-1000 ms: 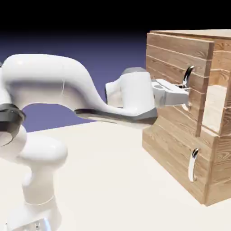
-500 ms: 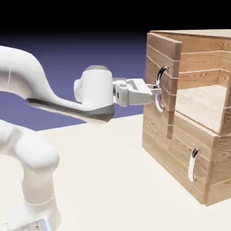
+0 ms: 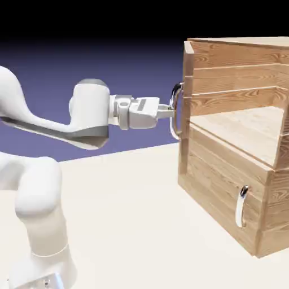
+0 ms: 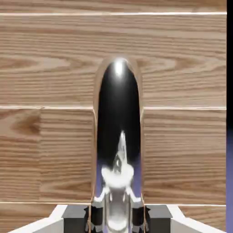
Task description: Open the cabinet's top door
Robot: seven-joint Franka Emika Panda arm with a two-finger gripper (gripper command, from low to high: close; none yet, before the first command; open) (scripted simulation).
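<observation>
Clamped on upright handle (image 3: 176, 111), centre right of frame, claw (image 3: 171, 112) on its left, door (image 3: 187, 107) edge-on beyond, so next pull likely curves with the hinge

The white, rounded-link robot arm (image 3: 39, 180) rises at the exterior view's left and bends toward the exterior view's right. Its white cylindrical wrist (image 3: 90, 113) stands upright. The white-and-grey two-finger tool (image 3: 171, 112) extends horizontally from the wrist. In the hand view, the two dark grey block-shaped fingertips (image 4: 75, 218) are closed on the handle, one on each side.
</observation>
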